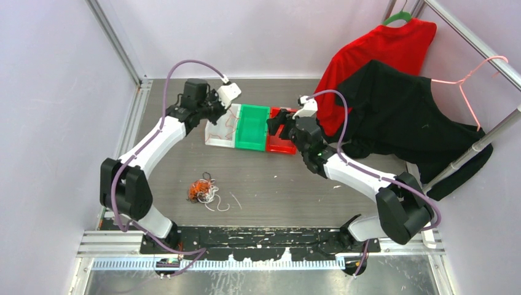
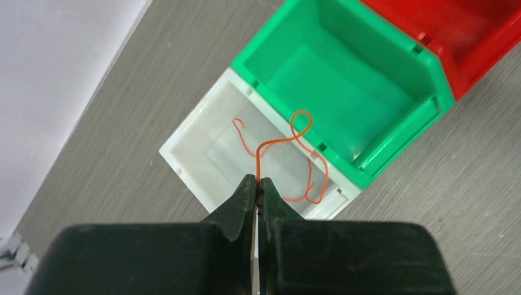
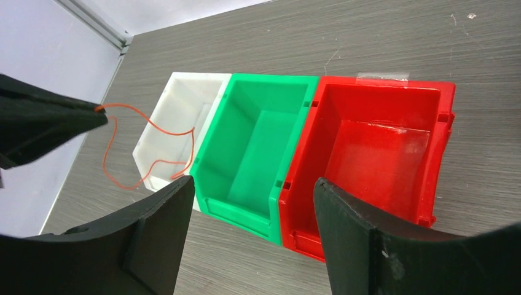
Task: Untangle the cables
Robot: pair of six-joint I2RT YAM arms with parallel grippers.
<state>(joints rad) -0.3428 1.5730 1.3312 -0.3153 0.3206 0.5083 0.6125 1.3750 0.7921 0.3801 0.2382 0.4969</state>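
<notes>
Pinching one thin orange strand (image 2: 289,140) by its end in the left jaws, pressed fully together, above the white bin (image 2: 184,161) at the centre of the left wrist view. Dangling there in curls, with one loop seen over the rim of the green bin (image 2: 276,43) next door; hard to tell whether touching that rim or merely hanging in front of it. Keeping the right jaws spread wide with nothing between them, well above the red bin (image 1: 284,146), right of centre in the top view. Leaving the rest of the cables (image 1: 199,192) as an orange, white and black clump on the tabletop (image 1: 295,184), lower left of centre in the top view, well apart from the bins, with a few loose pale strands just beside. Likely trouble on release: could spring sideways and land across the divider or in the green bin, being so light and curly; might also cling to a pad and ride away with the arm. Could hook the white bin's wall if lowered crookedly. Cannot tell whether the orange wire low in the white bin belongs to the held piece or lies there separately; if separate, may knot up afresh. Tugging at the clump afterwards with one arm alone risks dragging the whole lot instead of freeing a single strand.
</notes>
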